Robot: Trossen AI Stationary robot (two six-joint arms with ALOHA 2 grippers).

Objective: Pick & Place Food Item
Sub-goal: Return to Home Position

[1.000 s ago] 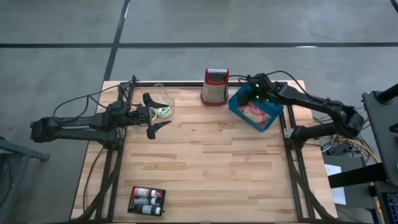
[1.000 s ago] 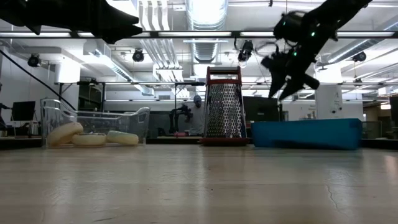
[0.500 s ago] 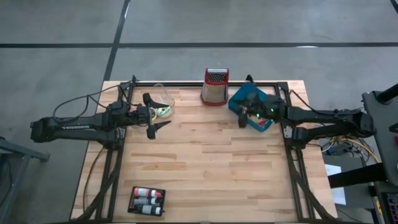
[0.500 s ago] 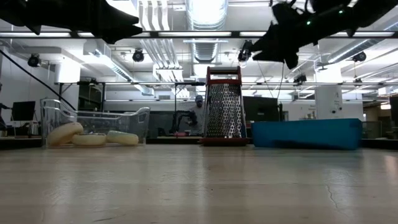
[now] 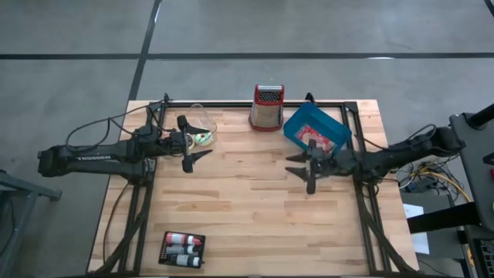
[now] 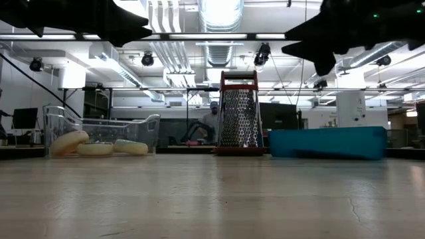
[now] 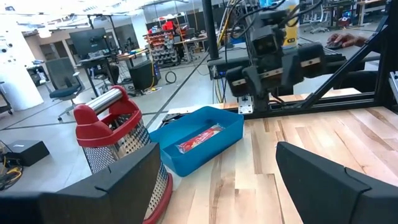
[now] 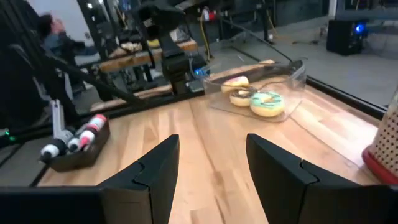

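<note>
A blue bin (image 5: 297,123) at the table's far right holds a red and white food packet (image 5: 316,141); the left wrist view shows the same packet (image 7: 199,137) lying flat on the bin's floor. A clear container (image 5: 205,122) at the far left holds donuts (image 8: 255,99). My right gripper (image 5: 301,165) hovers level just near of the bin, pointing toward the table's left, open and empty (image 8: 214,163). My left gripper (image 5: 191,145) waits open beside the clear container, above the table (image 7: 224,186).
A red-topped metal grater (image 5: 267,106) stands upright at the far edge between container and bin. A black box of markers (image 5: 183,249) lies at the near left. The wood table's (image 5: 255,208) middle lies between the two grippers. A person (image 6: 211,119) sits in the room beyond.
My right gripper has swung from above the blue bin's far side toward the table's near edge and a little up. It has tipped from pointing down to level, now facing the table's left. It carries nothing; the packet stays in the bin.
</note>
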